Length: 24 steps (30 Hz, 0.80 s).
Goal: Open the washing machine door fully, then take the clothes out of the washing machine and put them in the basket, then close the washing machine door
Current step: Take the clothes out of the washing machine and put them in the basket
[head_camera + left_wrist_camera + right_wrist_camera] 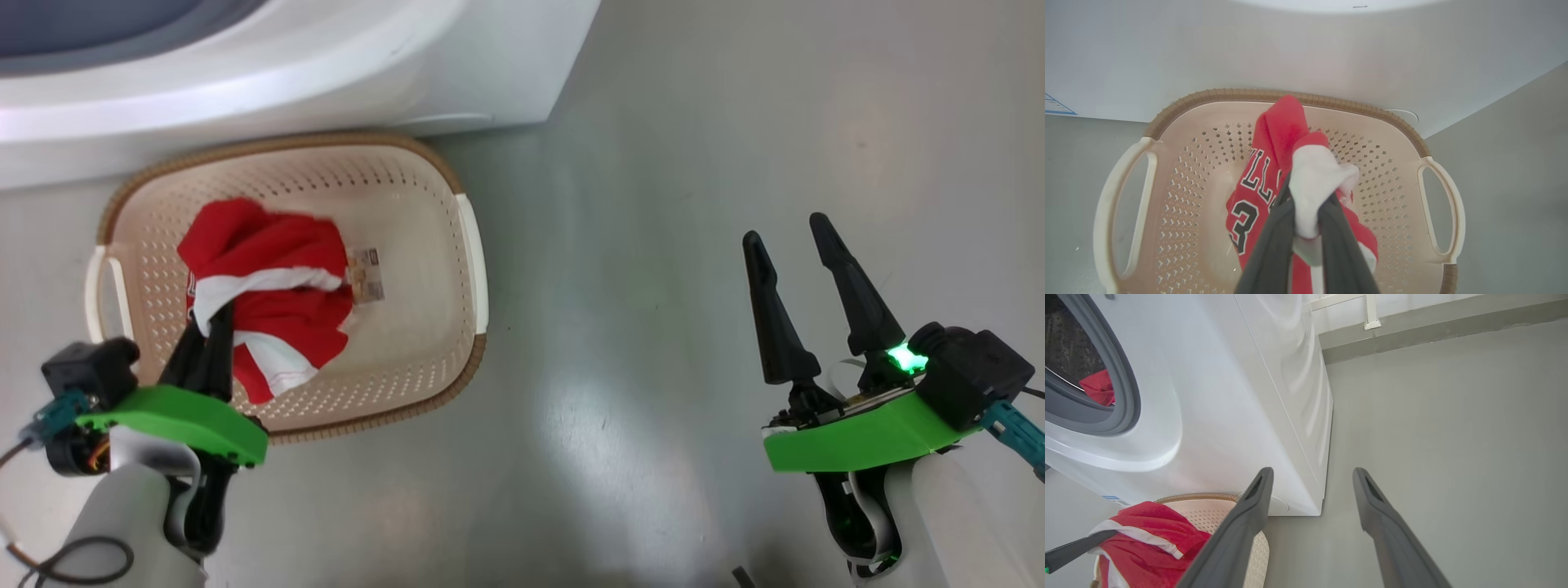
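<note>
While the left gripper (211, 323) is clamped on the white trim of the clothes (273, 282), the red bundle hangs into the basket (429, 269), its long axis running from the grip toward the washing machine (326, 73). The right gripper (784, 229) stands with its pincer wide apart over the floor (735, 122).

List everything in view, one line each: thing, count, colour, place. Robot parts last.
washing machine: one, white, behind the basket.
gasket: one, grey, around the machine's opening.
basket: one, cream with brown rim, on the floor before the machine.
red jersey: one, red with white trim, hanging into the basket.
red cloth: one piece, red, inside the drum.
paper label: one, pale, inside the basket.
floor: grey, around everything.
left gripper: one, dark fingers, shut on the red jersey.
right gripper: one, dark fingers, open, over bare floor.
</note>
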Tool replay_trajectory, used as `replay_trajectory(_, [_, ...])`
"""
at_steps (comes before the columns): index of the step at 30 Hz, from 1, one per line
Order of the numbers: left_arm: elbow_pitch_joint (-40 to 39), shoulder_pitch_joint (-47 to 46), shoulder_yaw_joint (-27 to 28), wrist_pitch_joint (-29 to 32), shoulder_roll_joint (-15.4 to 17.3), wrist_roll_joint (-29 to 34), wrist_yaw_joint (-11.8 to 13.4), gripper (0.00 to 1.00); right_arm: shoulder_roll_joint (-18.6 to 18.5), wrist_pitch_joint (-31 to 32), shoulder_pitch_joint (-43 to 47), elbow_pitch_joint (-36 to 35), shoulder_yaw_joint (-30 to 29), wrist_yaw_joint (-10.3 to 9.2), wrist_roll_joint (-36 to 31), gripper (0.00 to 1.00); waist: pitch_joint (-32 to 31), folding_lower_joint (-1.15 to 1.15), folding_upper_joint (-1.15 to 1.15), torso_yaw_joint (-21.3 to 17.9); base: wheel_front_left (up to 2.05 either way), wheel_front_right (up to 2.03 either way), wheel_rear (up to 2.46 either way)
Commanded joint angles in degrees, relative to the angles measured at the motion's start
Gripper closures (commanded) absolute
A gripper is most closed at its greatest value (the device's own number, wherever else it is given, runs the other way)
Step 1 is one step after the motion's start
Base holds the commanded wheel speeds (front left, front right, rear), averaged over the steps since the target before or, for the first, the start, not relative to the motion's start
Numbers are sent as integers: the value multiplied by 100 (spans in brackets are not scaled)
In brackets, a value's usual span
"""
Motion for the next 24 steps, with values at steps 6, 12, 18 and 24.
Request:
replay_trajectory(6, [446,-325,-165,-32,304,-225,9,100,7,-36,-70,-206,98,37,-130,0,414,0,0,61,0,0,0])
replay_trajectory(12, [662,-541,-390,-32,369,-361,9,93,7,-36,-75,-245,107,37,-193,0,547,0,0,84,0,0,0])
replay_trajectory(18, [845,-682,-556,-32,439,-435,9,87,7,-36,-69,-265,136,37,-213,0,593,0,0,74,0,0,0])
replay_trajectory(24, [925,-688,-592,-32,451,-527,9,29,7,-36,-36,-217,125,37,-195,0,467,0,0,66,0,0,0])
